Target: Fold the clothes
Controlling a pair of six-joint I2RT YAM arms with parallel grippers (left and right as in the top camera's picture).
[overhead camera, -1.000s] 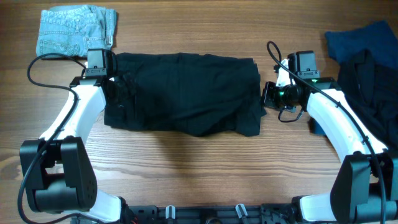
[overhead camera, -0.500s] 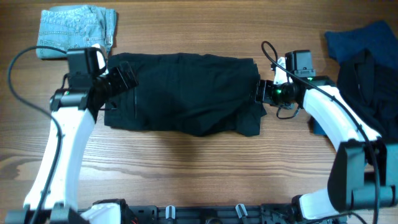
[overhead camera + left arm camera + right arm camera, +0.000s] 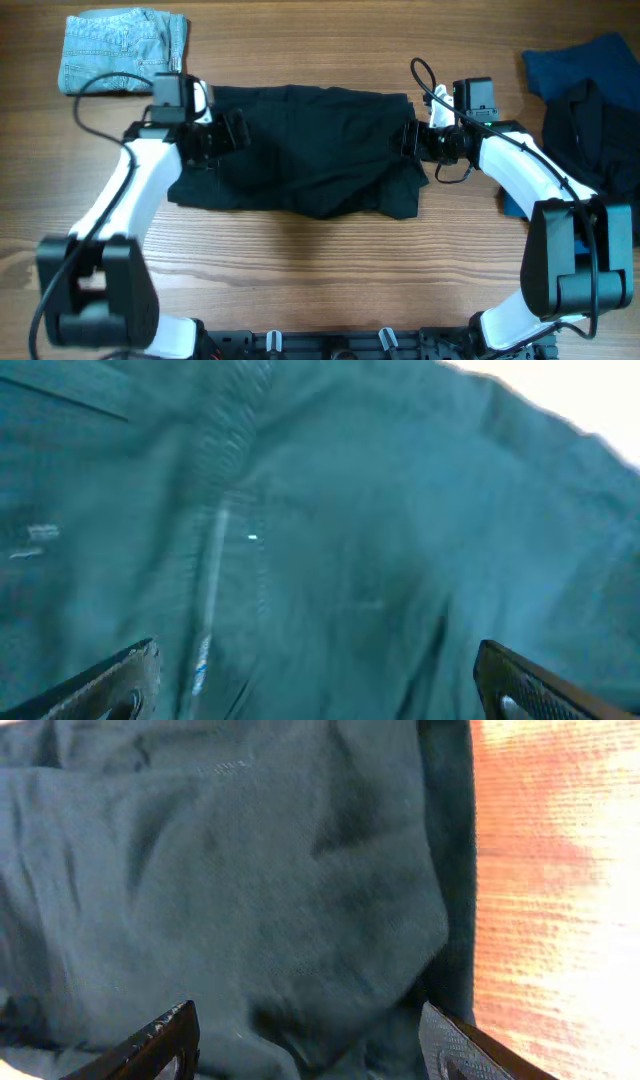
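Note:
A black garment (image 3: 300, 150), folded into a wide rectangle, lies in the middle of the wooden table. My left gripper (image 3: 228, 132) hovers over its left part with the jaws wide open. In the left wrist view the dark cloth (image 3: 330, 540) fills the frame, and the left gripper (image 3: 320, 695) holds nothing. My right gripper (image 3: 410, 140) sits at the garment's right edge, open. In the right wrist view the right gripper (image 3: 312, 1050) straddles rumpled cloth (image 3: 250, 890) beside its edge, with the fingertips (image 3: 470, 1045) apart and not pinching.
Folded light-blue jeans (image 3: 122, 48) lie at the back left. A heap of dark clothes (image 3: 590, 120) with a blue piece (image 3: 575, 60) on top sits at the right edge. Bare wood (image 3: 560, 900) shows just right of the garment.
The left gripper swung from the garment's left end to over its left part. The right gripper moved left onto the garment's right edge and opened.

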